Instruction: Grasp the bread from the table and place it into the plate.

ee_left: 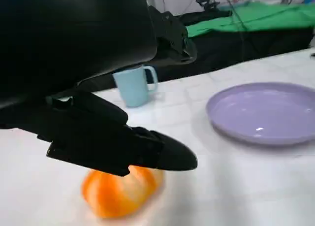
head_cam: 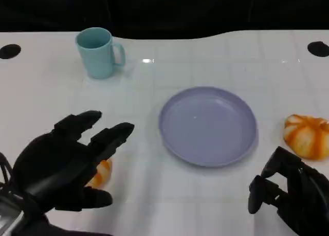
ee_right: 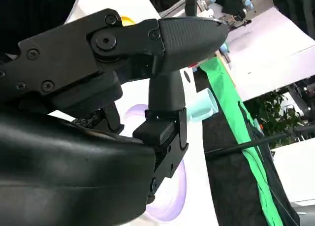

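The plate (head_cam: 208, 125) sits empty on the white table (head_cam: 154, 200), and I place everything else from it. My left hand (head_cam: 64, 164) hangs to the left of the plate, fingers spread and reaching toward it, holding nothing. Just beneath that hand lies a bread roll (head_cam: 101, 173), orange with pale stripes, resting on the table. From my left wrist I see the roll (ee_left: 118, 190) under my fingers (ee_left: 162, 154); they hover over its top, and whether they touch it I cannot tell.

A second roll (head_cam: 307, 135) lies to the right of the plate, near it but apart from its rim. My right hand (head_cam: 288, 189) is to the right of the plate and nearer to me than that roll, with its fingers curled downward and nothing in them that I can see. From my right wrist the fingers (ee_right: 172, 44) cross in front of the plate (ee_right: 172, 201).

A light blue mug (head_cam: 98, 52) stands upright beyond the plate and to its left, handle turned toward the plate's side.
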You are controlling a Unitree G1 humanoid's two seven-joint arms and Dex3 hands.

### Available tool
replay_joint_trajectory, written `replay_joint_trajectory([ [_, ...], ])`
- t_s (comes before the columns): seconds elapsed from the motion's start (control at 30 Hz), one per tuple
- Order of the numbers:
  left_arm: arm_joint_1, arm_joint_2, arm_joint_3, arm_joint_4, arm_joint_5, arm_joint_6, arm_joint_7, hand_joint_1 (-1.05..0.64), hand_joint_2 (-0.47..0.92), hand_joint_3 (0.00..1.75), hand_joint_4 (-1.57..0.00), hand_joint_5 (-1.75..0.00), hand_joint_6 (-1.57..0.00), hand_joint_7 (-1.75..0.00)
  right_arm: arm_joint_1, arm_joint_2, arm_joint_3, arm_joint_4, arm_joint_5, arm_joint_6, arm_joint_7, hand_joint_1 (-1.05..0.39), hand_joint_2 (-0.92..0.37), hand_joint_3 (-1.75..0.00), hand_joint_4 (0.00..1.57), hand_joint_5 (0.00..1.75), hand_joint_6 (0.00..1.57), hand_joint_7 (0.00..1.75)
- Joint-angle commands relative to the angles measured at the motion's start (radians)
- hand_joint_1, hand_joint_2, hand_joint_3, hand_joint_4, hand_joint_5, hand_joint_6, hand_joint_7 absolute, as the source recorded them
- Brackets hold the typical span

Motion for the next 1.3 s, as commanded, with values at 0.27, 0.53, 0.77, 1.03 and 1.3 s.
replay_joint_trajectory([
  [0.27,-0.077,0.034,-0.057,-0.002,0.197,0.122,-0.181,-0.61,0.88,0.01,-0.09,-0.12,-0.20,-0.02,-0.001,-0.007,-0.004,-0.017,0.003,0.007,-0.009,-0.59,-0.92,-0.32,0.74,1.75,0.61,1.57],
  [0.53,-0.141,0.035,-0.094,0.128,0.184,0.153,-0.216,-0.59,0.87,0.00,-0.10,-0.10,-0.16,0.00,-0.001,-0.009,-0.007,-0.011,0.003,0.002,-0.004,-0.60,-0.92,-0.32,0.73,1.75,0.59,1.58],
  [0.77,-0.215,0.039,-0.130,0.299,0.140,0.149,-0.166,-0.60,0.87,0.00,-0.10,-0.07,-0.11,0.00,-0.003,-0.012,-0.008,-0.008,0.002,0.000,0.002,-0.60,-0.92,-0.33,0.74,1.75,0.60,1.59],
  [1.03,-0.311,0.043,-0.194,0.527,0.113,0.119,-0.070,-0.65,0.91,0.01,-0.09,-0.05,-0.10,0.00,0.001,-0.006,-0.011,-0.012,0.011,0.008,-0.003,-0.60,-0.92,-0.31,0.74,1.75,0.61,1.58],
  [1.3,-0.389,0.031,-0.260,0.724,0.077,0.095,0.030,-0.65,0.92,0.01,-0.08,-0.05,-0.10,0.00,0.001,-0.008,-0.011,-0.013,0.005,0.004,0.000,-0.60,-0.92,-0.32,0.75,1.75,0.62,1.59],
])
